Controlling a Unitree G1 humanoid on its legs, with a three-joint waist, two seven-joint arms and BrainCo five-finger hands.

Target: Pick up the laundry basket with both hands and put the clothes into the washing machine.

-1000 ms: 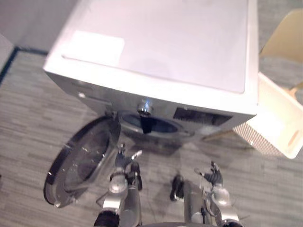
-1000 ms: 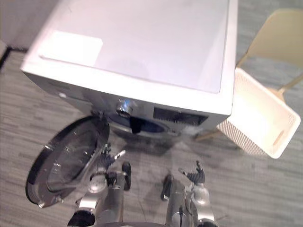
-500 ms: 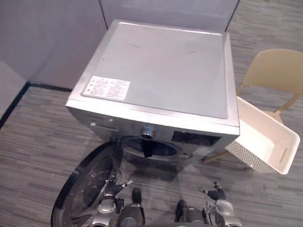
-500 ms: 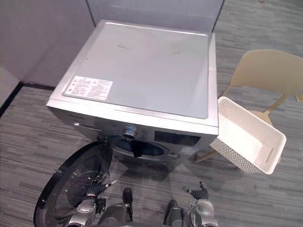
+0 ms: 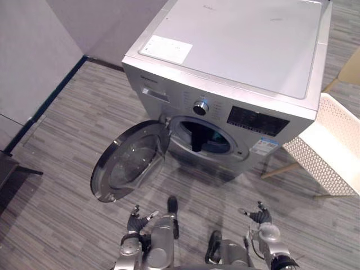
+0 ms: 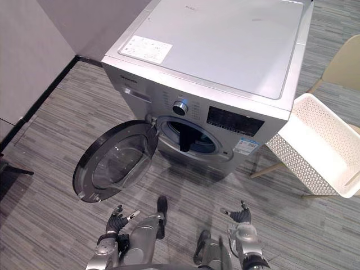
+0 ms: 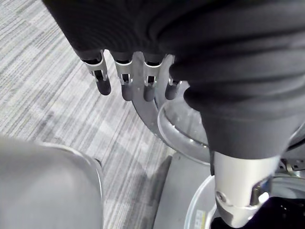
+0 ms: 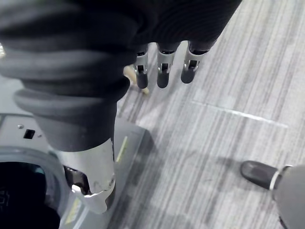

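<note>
Closest in, the left robot hand [image 5: 135, 216] and the right robot hand [image 5: 260, 216] hang low over the striped grey floor [image 5: 67, 135]. Both have their fingers [image 7: 126, 78] loosely straight and spread, with nothing between them and the thumbs. The right wrist view shows the same: straight fingers [image 8: 162, 67] above bare floor.

What has changed over the last second is mostly the viewpoint. The head was looking almost straight down on the lid of the machine. Now the whole picture has swung back, so the front panel and the full round door [image 5: 132, 160] are taken in. That is the camera moving, not the appliance. The robot hands were empty then and are empty now, and they sit lower in the picture.

Past the robot hands, the door stands wide open toward the robot's left. Behind it is the washing machine [image 5: 242, 50], with a dark garment [image 5: 197, 140] hanging in the mouth of the drum.

Farther to the robot's right, well apart from both robot hands, the white laundry basket [image 6: 292, 160] sits tilted beside the machine. It seems to rest on the pale chair [image 6: 346, 64]. Its inside looks bare.

My guess is the loading is done or nearly so. The garment at the drum's lip may need pushing in.
</note>
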